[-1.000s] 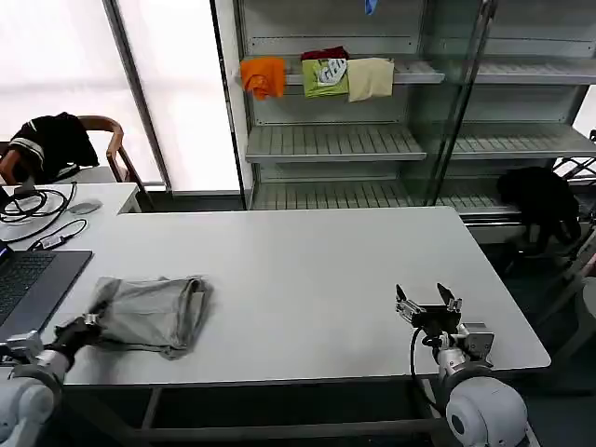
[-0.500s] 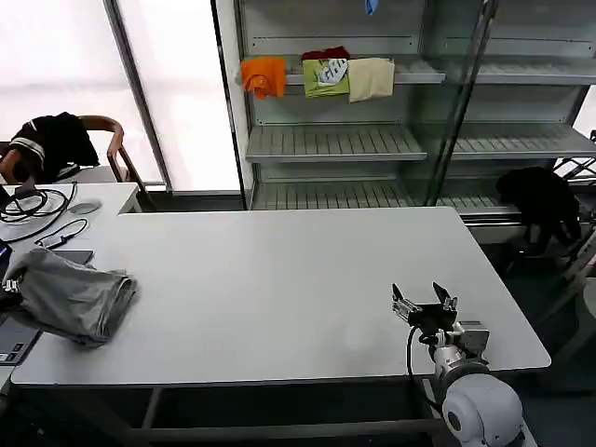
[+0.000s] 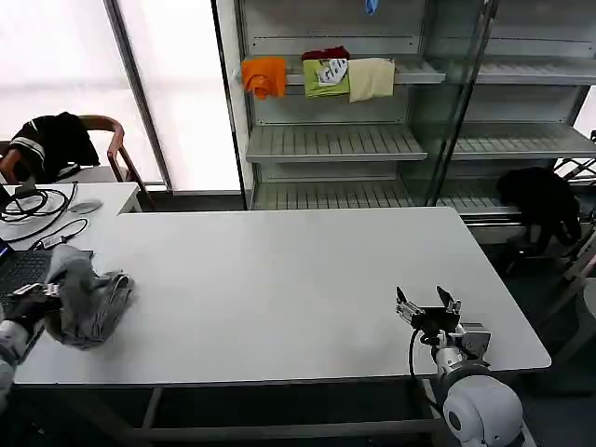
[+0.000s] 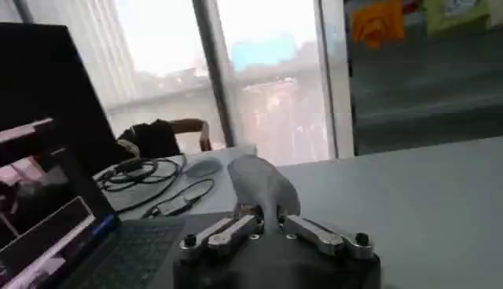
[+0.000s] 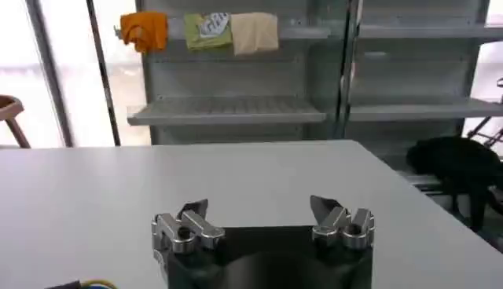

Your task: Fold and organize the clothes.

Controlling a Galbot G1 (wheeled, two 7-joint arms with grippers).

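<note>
The grey shirt point(image 3: 86, 296) lies bunched at the far left edge of the counter point(image 3: 279, 289), at about nine o'clock on its top, with part of the bundle draped toward the laptop point(image 3: 19, 272) that sits just beside it. The left pincer point(image 3: 37, 303) is pressed together on a fold of that cloth — the left wrist view shows its jaws drawn in, with a peak of grey fabric point(image 4: 263, 188) rising between them. The right pincer point(image 3: 427, 309) hovers with jaws spread and nothing between them over the counter's near right part, around four o'clock, well apart from the shirt.

The main risk, as I judge it, lies in where the bundle sits. It is crumpled rather than laid flat, and so near the edge that a further pull toward nine o'clock could drag it off the counter or over the laptop's keyboard. The cables point(image 3: 37, 209) at roughly ten o'clock are near enough to catch a loose sleeve. The hold looks like a pinch on a single ridge of cloth — a lift could take up only one layer and let the rest sag or slip. The right arm has a long reach to help spread the shirt.
</note>
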